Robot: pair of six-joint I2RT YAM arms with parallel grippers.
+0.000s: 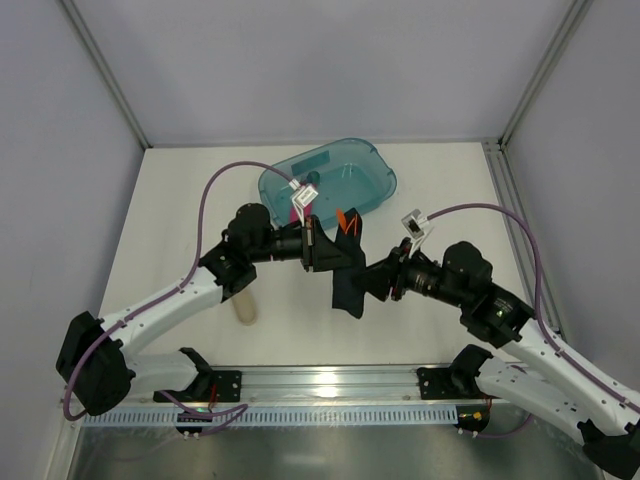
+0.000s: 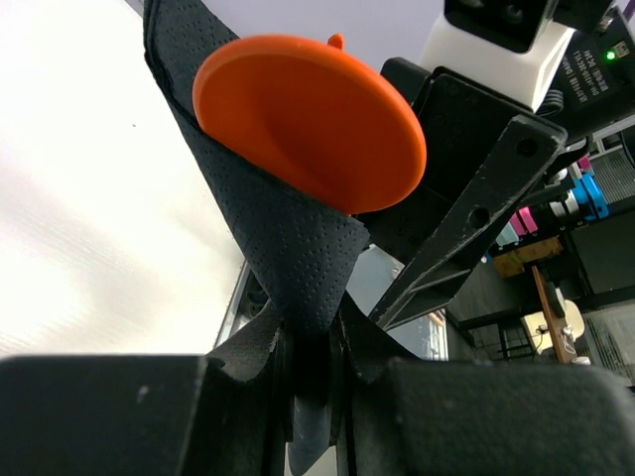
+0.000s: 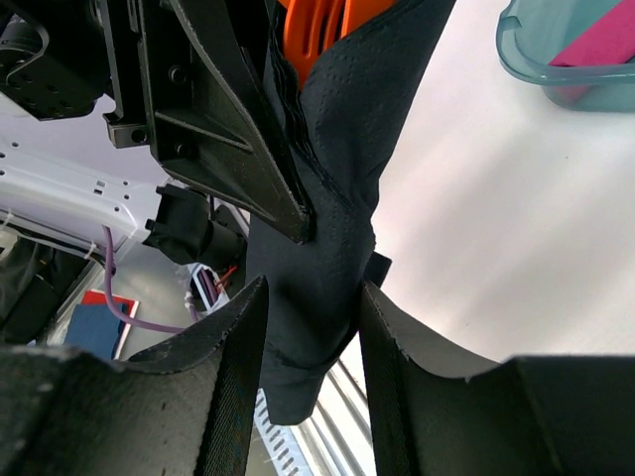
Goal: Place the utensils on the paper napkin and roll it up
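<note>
The left pincer [image 2: 313,369] is clenched on the gathered middle of the thin matte-black paper napkin [image 2: 288,248], which wraps the slim bright-orange plastic utensils [image 2: 308,119] aloft over the white worktop [image 1: 440,210], while the right pincer [image 3: 310,332] straddles it too, not yet gripping.

The paper napkin [image 1: 345,278] hung above the middle of the table [image 1: 430,320], pinched by my left gripper [image 1: 335,262] from the left and not yet gripped between the part-open jaws of my right gripper [image 1: 368,285] lower on its right. The utensils [image 1: 347,220] stood in its upper end. Behind it sat the tub [image 1: 372,172], a flat bar [image 3: 605,45] inside. A tube [image 1: 245,305] lay left, beside my left arm.
</note>
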